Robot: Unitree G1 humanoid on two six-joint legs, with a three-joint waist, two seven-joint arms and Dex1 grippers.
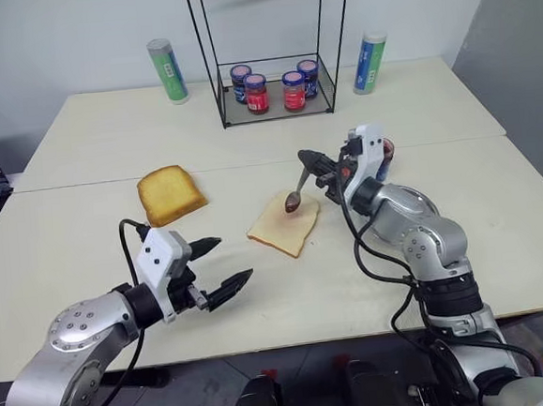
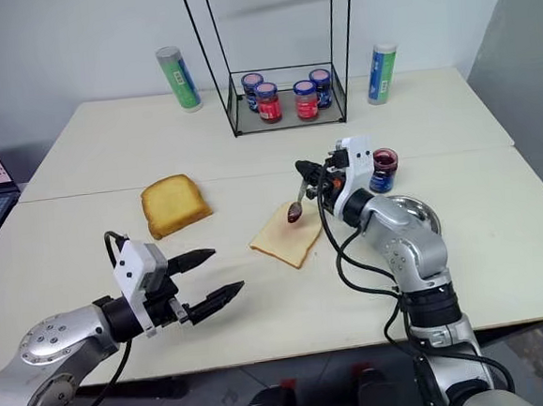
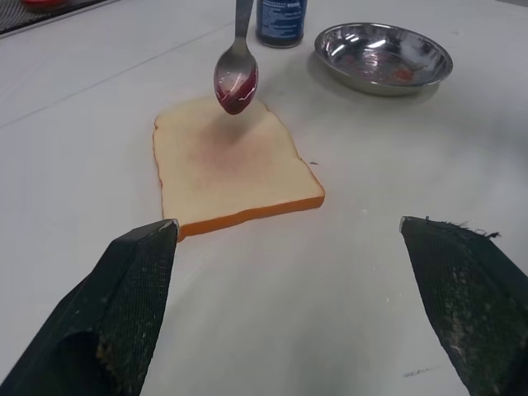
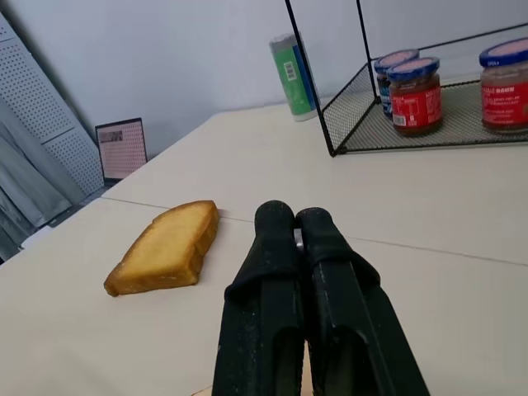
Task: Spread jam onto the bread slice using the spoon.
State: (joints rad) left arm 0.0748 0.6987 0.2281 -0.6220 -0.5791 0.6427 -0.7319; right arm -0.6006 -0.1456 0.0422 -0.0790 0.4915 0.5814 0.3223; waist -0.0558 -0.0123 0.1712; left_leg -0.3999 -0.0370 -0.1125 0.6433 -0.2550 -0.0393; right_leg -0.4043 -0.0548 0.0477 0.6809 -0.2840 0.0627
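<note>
**Observer:** Where's the spoon sitting, and which way does it run?

**Operator:** I have the spoon [image 1: 299, 188] pinched by its handle in my right gripper [image 1: 313, 162], fingers clamped tight together on it. Its long axis tilts steeply: handle up in the fingers, bowl hanging down and a little toward my left. The bowl sits over the far corner of the bread slice [image 1: 284, 225], and from the left wrist view I'd say it hovers just above the crumb, though I cannot tell for certain that it clears it.

**Observer:** Any jam on it?

**Operator:** Yes, the jam [image 3: 234, 87] is a dark red glossy coat in the spoon's bowl. The bread under it has a faint pinkish smear [image 3: 221, 153] near its middle.

**Observer:** How does the slice lie?

**Operator:** Flat on the table [image 1: 79, 152], turned like a diamond, one corner toward me, one toward the wire rack [image 1: 275, 90] at the back.

**Observer:** And your left side?

**Operator:** My left gripper [image 1: 224, 263] hangs above the table on the near side of the bread, fingers spread wide, nothing between them, pointing toward the slice.

**Observer:** What else is nearby?

**Operator:** A toasted slice [image 1: 170, 194] to the left of the bread, a steel dish [image 2: 421, 213] and a blue-labelled jar [image 2: 383, 169] to its right, behind my right arm.
</note>
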